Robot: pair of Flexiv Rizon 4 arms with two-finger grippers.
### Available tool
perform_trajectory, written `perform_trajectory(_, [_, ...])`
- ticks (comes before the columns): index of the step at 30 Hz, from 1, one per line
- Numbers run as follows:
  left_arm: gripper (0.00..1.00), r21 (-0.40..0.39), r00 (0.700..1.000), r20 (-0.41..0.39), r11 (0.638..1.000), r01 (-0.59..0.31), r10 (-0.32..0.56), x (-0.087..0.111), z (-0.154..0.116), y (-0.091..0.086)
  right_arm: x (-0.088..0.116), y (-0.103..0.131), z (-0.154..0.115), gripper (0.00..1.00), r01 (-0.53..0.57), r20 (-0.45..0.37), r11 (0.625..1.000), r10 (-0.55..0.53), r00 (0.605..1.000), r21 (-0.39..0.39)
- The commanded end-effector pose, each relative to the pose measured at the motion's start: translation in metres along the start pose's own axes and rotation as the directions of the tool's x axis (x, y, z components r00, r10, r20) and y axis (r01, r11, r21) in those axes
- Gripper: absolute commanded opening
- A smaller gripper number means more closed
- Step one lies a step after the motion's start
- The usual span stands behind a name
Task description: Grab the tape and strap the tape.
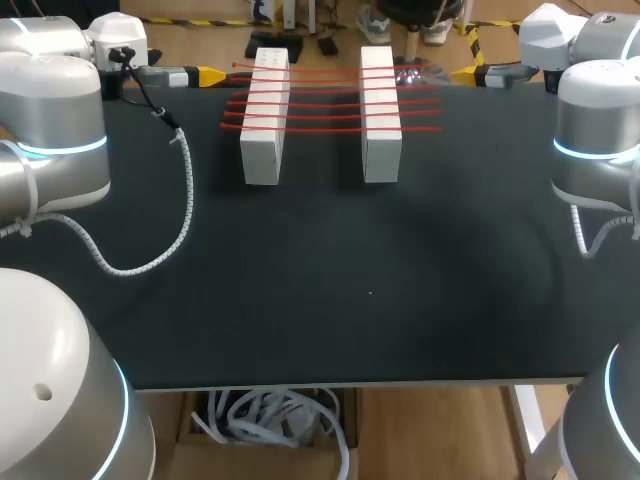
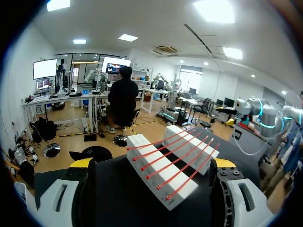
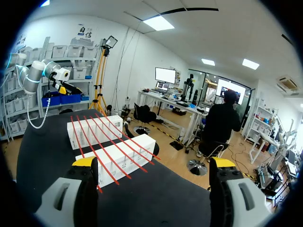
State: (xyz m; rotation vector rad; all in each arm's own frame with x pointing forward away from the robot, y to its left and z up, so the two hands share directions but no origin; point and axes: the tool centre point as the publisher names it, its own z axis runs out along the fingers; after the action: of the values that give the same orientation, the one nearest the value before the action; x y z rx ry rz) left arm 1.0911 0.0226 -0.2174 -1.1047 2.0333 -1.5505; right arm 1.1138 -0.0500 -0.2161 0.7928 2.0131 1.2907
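Head view, table: a black table (image 1: 350,290) fills the middle, its front edge at 6 o'clock.
Head view, blocks: two white blocks (image 1: 263,115) stand side by side, a gap between them, near the far edge at 12 o'clock.
Head view, tape: the red tape (image 1: 335,98) lies in several thin parallel strips across the tops of both blocks, bridging the gap.
Head view, grippers: the left gripper (image 1: 208,75) sits at 11 o'clock by the far edge. The right gripper (image 1: 465,73) is at 1 o'clock. Both point inward at the blocks and stand apart from them.
Head view, cable: a coiled white cable (image 1: 150,262) hangs from the left arm (image 1: 50,130) and loops onto the table at 9 o'clock.
Head view, hard to tell: each gripper shows side-on, so its finger gap is unreadable here.
Left wrist view: the left gripper (image 2: 151,163) has its fingers spread wide and is released, holding nothing. The blocks (image 2: 161,175) and the tape (image 2: 175,163) are at its 12 o'clock, untouched. The right arm (image 2: 258,111) shows beyond them at 2 o'clock.
Right wrist view: the right gripper (image 3: 154,162) is likewise spread and released. The blocks (image 3: 120,161) and tape (image 3: 111,142) lie at its 11 o'clock, and the left arm (image 3: 35,75) is past them.
Cut off: in both wrist views the finger bases run out of view.
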Motion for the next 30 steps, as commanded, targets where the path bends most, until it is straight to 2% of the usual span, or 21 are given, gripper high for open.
perform_trajectory(1, [1.00, 0.000, 1.000, 0.000, 1.000, 0.000, 0.000, 0.000, 0.000, 0.000, 0.000, 0.000, 0.000, 1.00, 0.000, 0.000, 1.000, 0.000, 1.000, 0.000])
perform_trajectory(9, [1.00, 0.000, 1.000, 0.000, 1.000, 0.000, 0.000, 0.000, 0.000, 0.000, 0.000, 0.000, 0.000, 1.00, 0.000, 0.000, 1.000, 0.000, 1.000, 0.000])
perform_trajectory(12, [1.00, -0.007, 0.998, -0.050, 0.999, -0.043, 0.043, -0.018, 0.010, -0.003, 0.000, 0.000, 0.000, 1.00, 0.000, 0.000, 1.000, 0.000, 1.000, 0.000])
perform_trajectory(17, [1.00, 0.009, 0.988, -0.118, 0.995, -0.095, 0.095, -0.027, 0.005, 0.006, 0.000, 0.000, 0.000, 1.00, 0.000, 0.000, 1.000, 0.000, 1.000, 0.000])
perform_trajectory(23, [1.00, -0.004, 0.955, -0.234, 0.982, -0.187, 0.181, -0.018, -0.007, 0.018, 0.000, 0.000, 0.000, 1.00, 0.000, 0.000, 1.000, 0.000, 1.000, 0.000])
perform_trajectory(30, [1.00, -0.014, 0.917, -0.315, 0.965, -0.264, 0.246, 0.000, -0.011, 0.022, 0.000, 0.000, 0.000, 1.00, 0.000, 0.000, 1.000, 0.000, 1.000, 0.000])
